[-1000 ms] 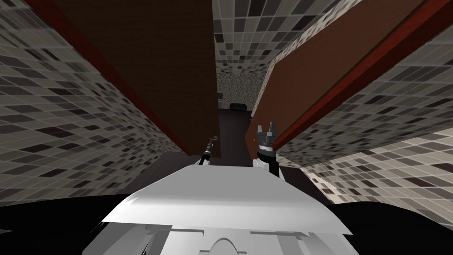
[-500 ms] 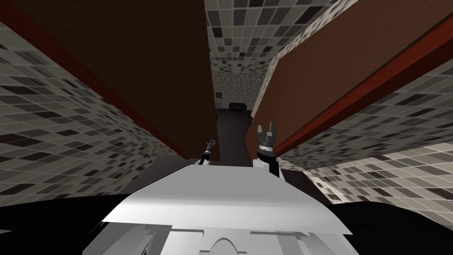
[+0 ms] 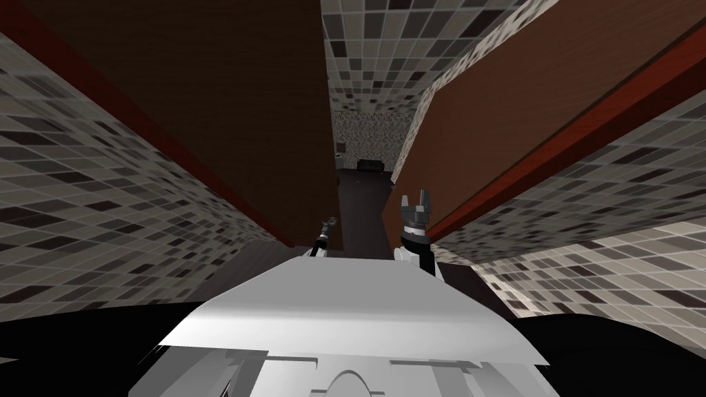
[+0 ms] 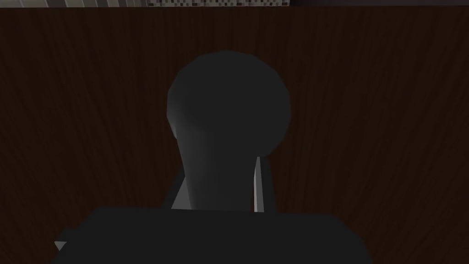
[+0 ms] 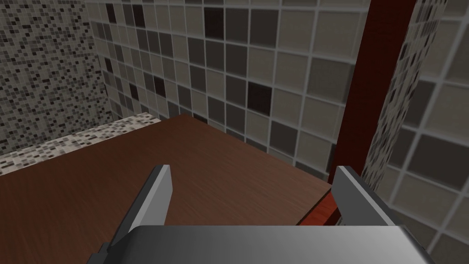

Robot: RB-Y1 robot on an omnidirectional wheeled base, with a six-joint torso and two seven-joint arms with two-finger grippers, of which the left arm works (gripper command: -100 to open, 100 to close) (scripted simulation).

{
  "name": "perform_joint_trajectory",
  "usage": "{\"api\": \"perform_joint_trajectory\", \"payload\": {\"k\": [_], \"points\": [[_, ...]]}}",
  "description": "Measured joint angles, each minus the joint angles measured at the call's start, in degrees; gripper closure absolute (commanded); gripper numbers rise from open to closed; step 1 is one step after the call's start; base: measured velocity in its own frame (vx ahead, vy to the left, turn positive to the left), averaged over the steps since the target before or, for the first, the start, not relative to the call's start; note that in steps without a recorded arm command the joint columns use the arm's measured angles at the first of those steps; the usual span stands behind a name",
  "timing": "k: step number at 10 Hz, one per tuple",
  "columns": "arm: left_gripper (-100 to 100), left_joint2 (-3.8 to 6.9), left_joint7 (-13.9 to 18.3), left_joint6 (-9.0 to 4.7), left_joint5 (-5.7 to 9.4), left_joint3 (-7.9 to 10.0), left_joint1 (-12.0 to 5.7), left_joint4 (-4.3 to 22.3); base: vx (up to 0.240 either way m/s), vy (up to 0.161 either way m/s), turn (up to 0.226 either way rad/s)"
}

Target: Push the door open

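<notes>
The left wrist view is dim; a dark round knob (image 4: 229,98) on a thick neck hides most of the left claw (image 4: 220,176), so only slivers of its fingers (image 4: 259,188) show, one on each side of the neck; they press close against it, the claw clamped on the knob. Behind the knob stands the dark brown, wood-grained door (image 4: 375,114), all its edges but the top one cut off. In the head view the door runs up the left side, and the left claw is small at its near edge, too small to read there. The right claw (image 3: 416,205) is raised beside a redder brown panel (image 3: 496,117); its fingers are spread wide and hold nothing; whether it touches the panel I cannot tell. Between door and panel a narrow gap shows dark floor (image 3: 362,207); at the gap's far end sits a small dark thing (image 3: 370,165), too small to name.
</notes>
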Motion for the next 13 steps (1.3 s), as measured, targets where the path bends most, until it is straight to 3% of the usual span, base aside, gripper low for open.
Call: {"api": "perform_joint_trajectory", "payload": {"k": [3,5,6,8,9,10,11,12,13], "points": [[100,-0.20,-0.4,0.44,0.32,0.65,0.47,0.2,0.132,-0.049,0.043],[100,-0.20,-0.6,-0.16,0.69,1.42,0.26,1.1,0.192,-0.068,0.032],[100,0.00,-0.8,0.55,0.84,1.76,1.29,-0.7,0.204,-0.074,0.060],[100,0.18,-1.0,0.38,1.38,2.86,0.28,0.2,0.165,-0.073,0.038],[100,0.24,-1.0,-0.48,1.67,3.46,-0.58,1.9,0.203,-0.069,0.067],[100,0.12,-1.4,0.10,1.91,4.03,0.44,0.4,0.185,-0.058,0.048],[100,0.19,-1.7,0.20,2.20,4.63,0.04,1.0,0.196,-0.068,0.060],[100,0.38,-2.0,1.58,2.44,5.14,1.64,-1.8,0.141,-0.053,0.046],[100,0.39,-2.3,1.61,2.59,5.50,1.55,-1.8,0.055,-0.015,-0.001]]}}
